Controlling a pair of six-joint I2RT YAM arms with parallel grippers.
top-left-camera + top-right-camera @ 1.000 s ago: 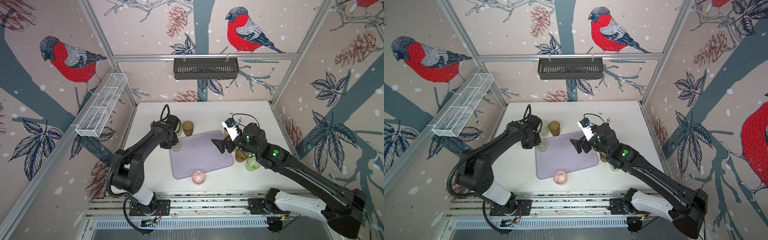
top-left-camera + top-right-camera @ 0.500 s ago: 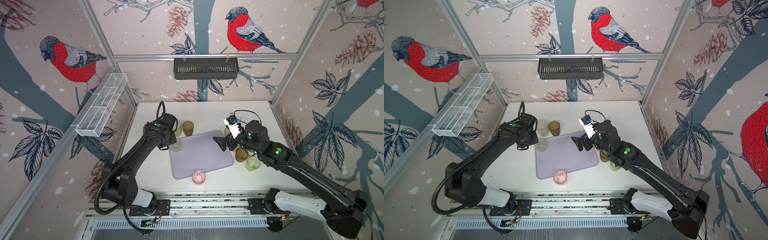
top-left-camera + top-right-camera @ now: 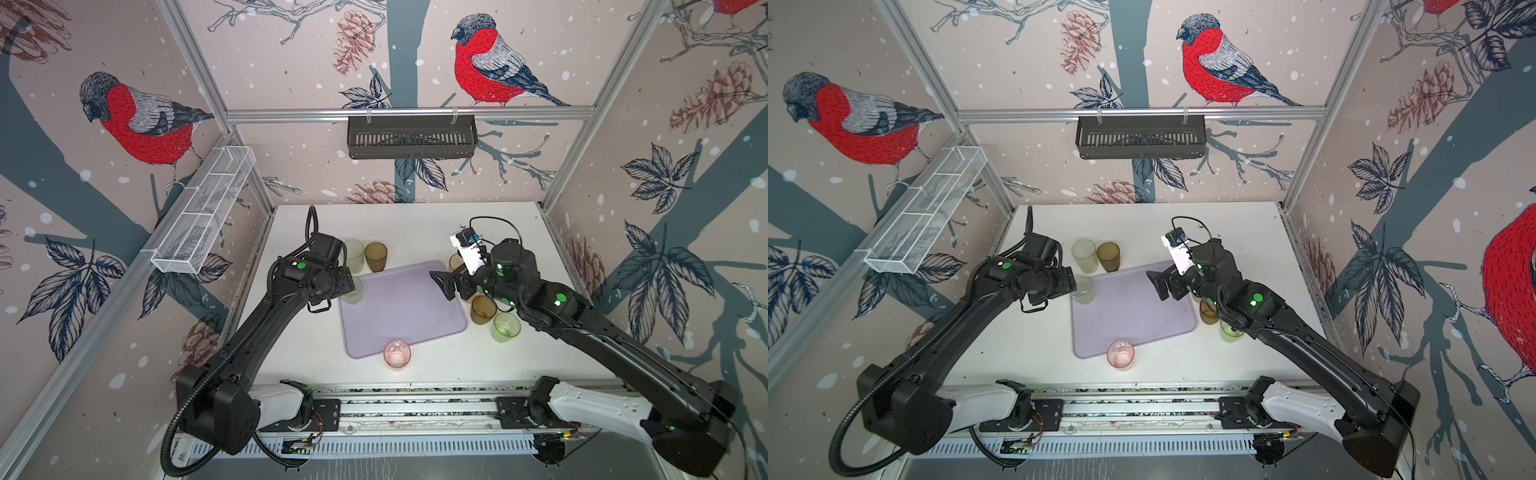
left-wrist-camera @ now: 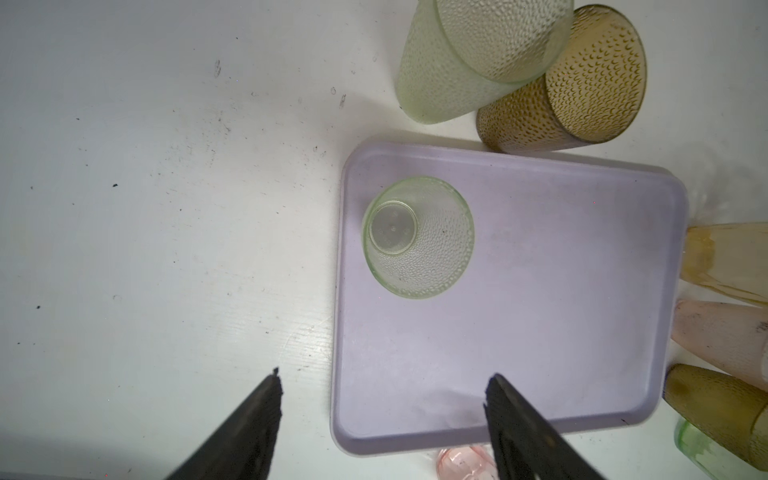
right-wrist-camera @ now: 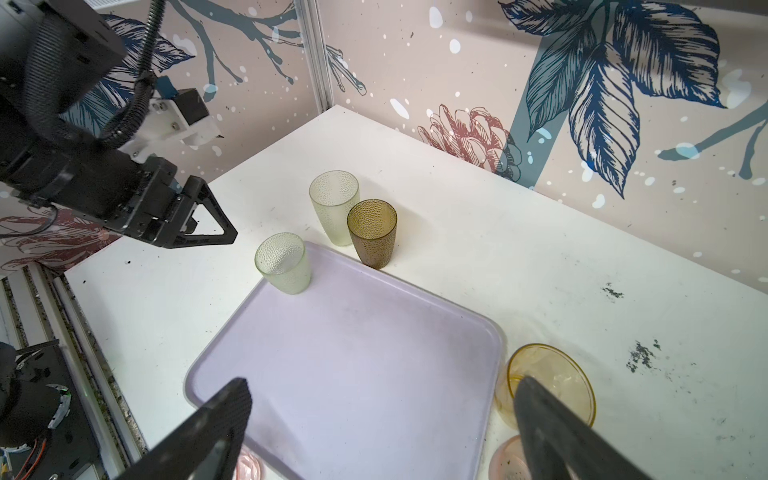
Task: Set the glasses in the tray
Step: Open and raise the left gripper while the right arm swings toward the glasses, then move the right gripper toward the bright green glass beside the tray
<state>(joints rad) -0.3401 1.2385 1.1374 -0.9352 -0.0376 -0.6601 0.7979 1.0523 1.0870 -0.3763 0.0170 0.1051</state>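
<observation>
While my left pincer (image 4: 385,378) hangs wide and empty over the tray (image 4: 540,311), one pale green glass (image 4: 419,237) stands upright inside it. It sits in the tray's back corner on my left arm's side, clear of both fingers.

The glasses nearest this pincer are the taller pale glass (image 4: 457,70) and the brown glass (image 4: 582,83), side by side just beyond the tray's back edge. Both stand mouth up with their long axis vertical, so I judge a level grip across the wall fits best.

My right pincer (image 5: 381,386), even wider and empty, hovers over the tray's opposite edge. The amber-yellow glass (image 5: 548,374) stands just outside that edge, so that arm is nearer to it.
</observation>
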